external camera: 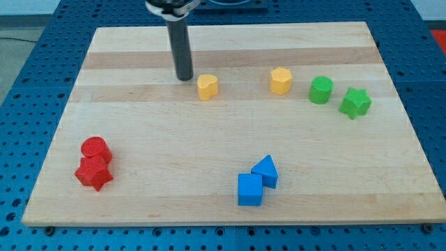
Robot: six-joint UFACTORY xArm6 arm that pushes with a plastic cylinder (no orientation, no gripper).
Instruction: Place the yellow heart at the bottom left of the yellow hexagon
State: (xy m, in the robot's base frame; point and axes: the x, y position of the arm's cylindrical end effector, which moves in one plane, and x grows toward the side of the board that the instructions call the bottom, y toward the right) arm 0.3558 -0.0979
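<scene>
The yellow heart (pixel 207 86) lies on the wooden board in the upper middle of the view. The yellow hexagon (pixel 281 80) lies to its right, a little higher, with a clear gap between them. My tip (pixel 184 78) rests on the board just left of the yellow heart and slightly above it, close to it; I cannot tell whether they touch.
A green cylinder (pixel 321 90) and a green star (pixel 355 103) lie right of the hexagon. A blue cube (pixel 250 189) and a blue triangle (pixel 266 171) sit at the bottom middle. A red cylinder (pixel 95 149) and a red star (pixel 94 173) sit at the bottom left.
</scene>
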